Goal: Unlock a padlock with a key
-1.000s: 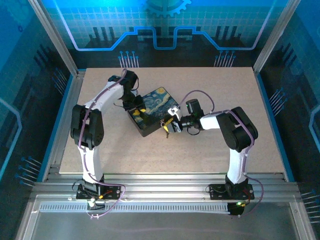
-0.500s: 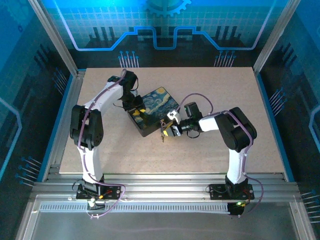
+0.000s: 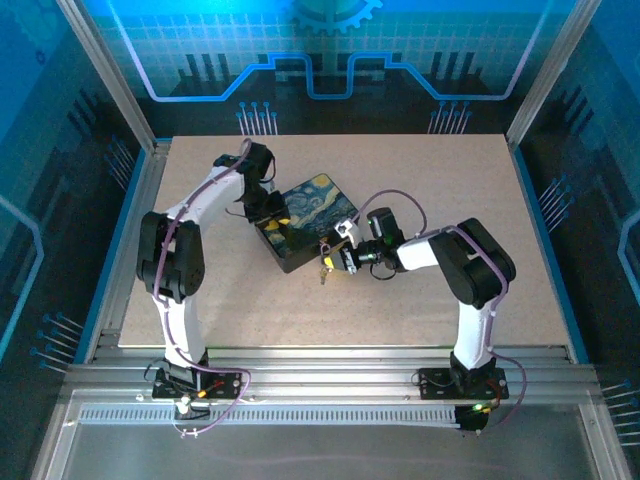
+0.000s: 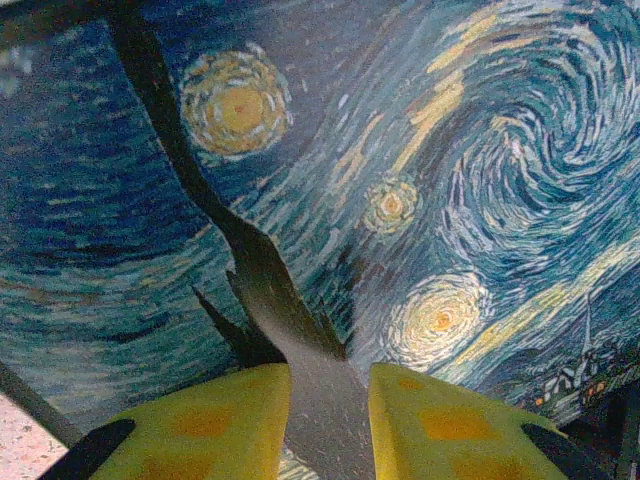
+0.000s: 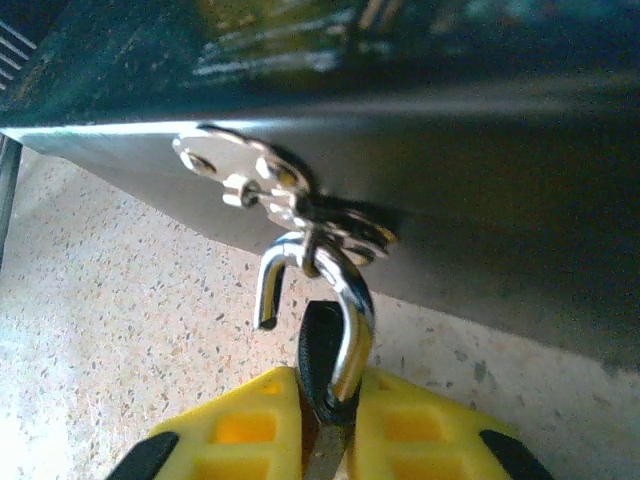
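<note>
A dark box with a swirly blue-and-yellow painted lid (image 3: 310,215) lies mid-table. From the silver hasp (image 5: 262,188) on its front wall hangs the padlock (image 5: 318,350), a small black body with a silver shackle (image 5: 352,305). The shackle's free end (image 5: 266,300) stands out of the body. My right gripper (image 5: 325,388) (image 3: 336,260) is shut on the padlock body. A thin pale metal strip (image 5: 338,462) between the pads under the body looks like the key. My left gripper (image 4: 330,378) (image 3: 264,207) sits over the lid's back-left corner, its yellow fingers (image 4: 210,425) slightly apart with nothing between them.
The box rests on a speckled beige tabletop (image 3: 420,170) with metal rails along the near edge (image 3: 330,360). Speckled table surface (image 5: 130,330) runs right under the padlock and the box's front wall.
My right gripper has moved slightly nearer and closed on the padlock. The left arm and box have stayed put.
</note>
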`<move>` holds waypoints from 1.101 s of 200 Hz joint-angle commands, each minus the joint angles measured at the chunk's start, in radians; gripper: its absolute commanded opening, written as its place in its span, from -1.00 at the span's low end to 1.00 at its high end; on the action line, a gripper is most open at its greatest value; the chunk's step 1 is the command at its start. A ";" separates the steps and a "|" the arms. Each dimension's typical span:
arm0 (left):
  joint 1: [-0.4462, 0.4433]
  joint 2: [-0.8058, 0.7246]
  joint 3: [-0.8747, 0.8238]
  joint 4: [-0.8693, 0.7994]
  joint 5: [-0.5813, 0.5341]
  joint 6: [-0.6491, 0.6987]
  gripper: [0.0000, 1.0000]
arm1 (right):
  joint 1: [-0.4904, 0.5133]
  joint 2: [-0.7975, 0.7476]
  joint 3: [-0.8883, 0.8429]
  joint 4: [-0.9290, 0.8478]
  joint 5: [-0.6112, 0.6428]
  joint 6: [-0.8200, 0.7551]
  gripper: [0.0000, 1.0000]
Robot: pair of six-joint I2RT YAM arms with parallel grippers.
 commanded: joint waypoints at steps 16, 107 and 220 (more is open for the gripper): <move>0.013 -0.031 -0.045 0.019 -0.100 -0.032 -0.43 | 0.069 -0.096 -0.019 -0.080 0.309 0.094 -0.92; -0.002 -0.098 -0.152 0.063 -0.109 -0.095 -0.42 | 0.287 -0.094 0.208 -0.591 1.127 0.167 -1.00; -0.032 -0.044 0.015 0.046 -0.316 0.065 -0.22 | 0.211 -0.124 0.277 -0.696 1.068 0.312 -1.00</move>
